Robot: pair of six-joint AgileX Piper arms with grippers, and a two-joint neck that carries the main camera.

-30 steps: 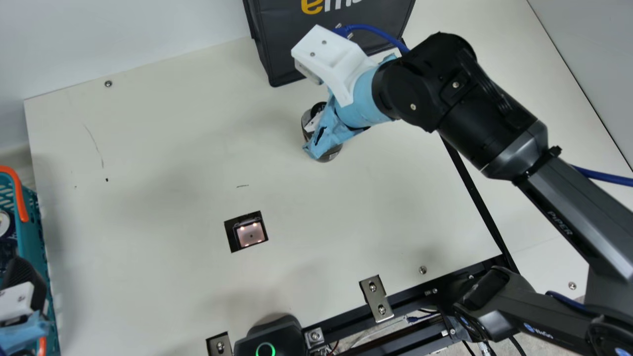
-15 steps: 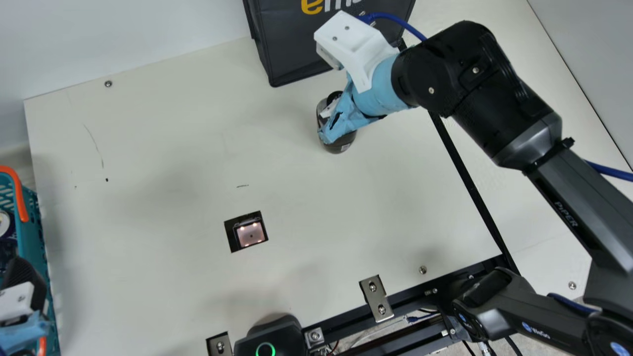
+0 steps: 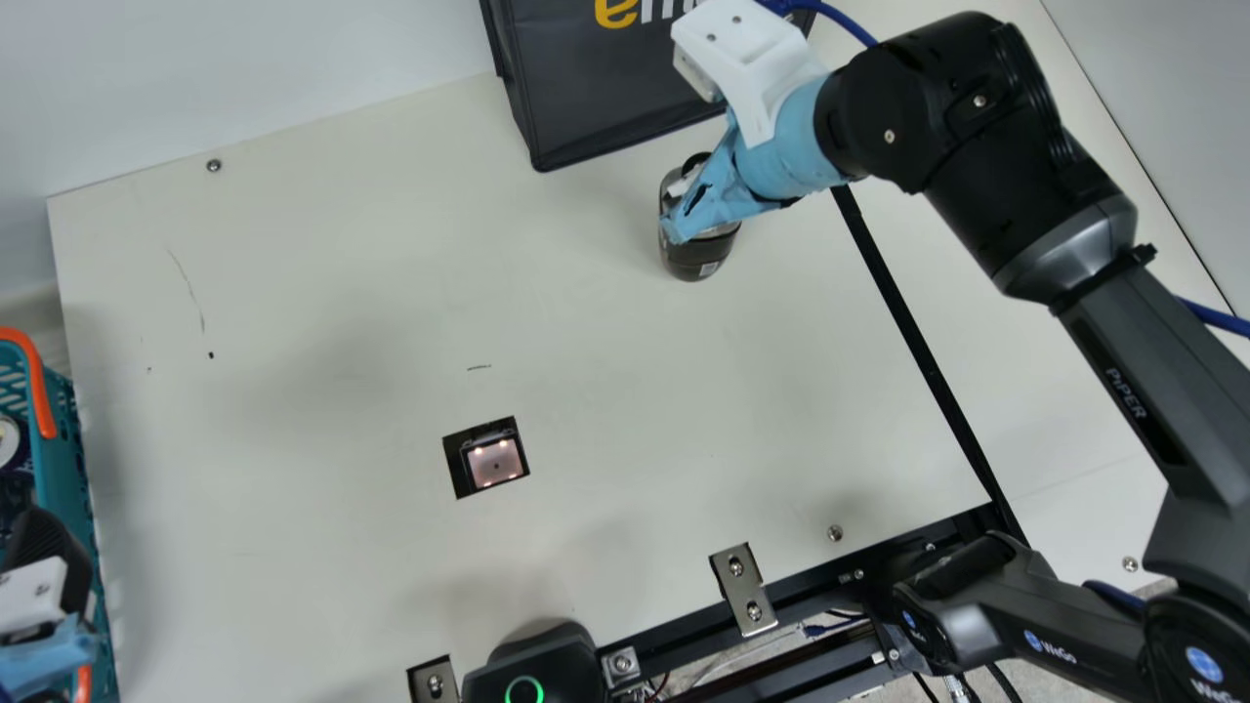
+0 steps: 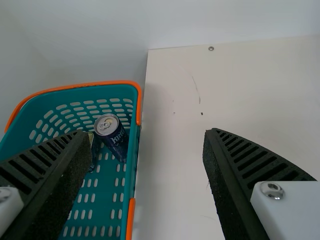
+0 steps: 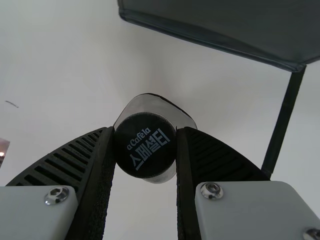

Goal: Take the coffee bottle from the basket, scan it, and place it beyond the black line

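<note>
Black-fingered right gripper (image 3: 681, 210) clamps dark, black-capped coffee bottle (image 3: 695, 262) near charcoal fabric bag (image 3: 605, 88), over cream table (image 3: 322, 439), on square lit scanner's (image 3: 494, 463) side of long black line (image 3: 918, 342). Left gripper (image 3: 44, 596), fingers wide apart, hangs by teal plastic basket (image 3: 63, 459) with orange trim.

Table (image 3: 322, 264): cream, scratched toward left edge
Bag (image 3: 605, 98): dark, by far edge
Black line (image 3: 926, 361): near edge toward bag
Scanner window (image 3: 495, 464): lit, nearer near edge
</note>
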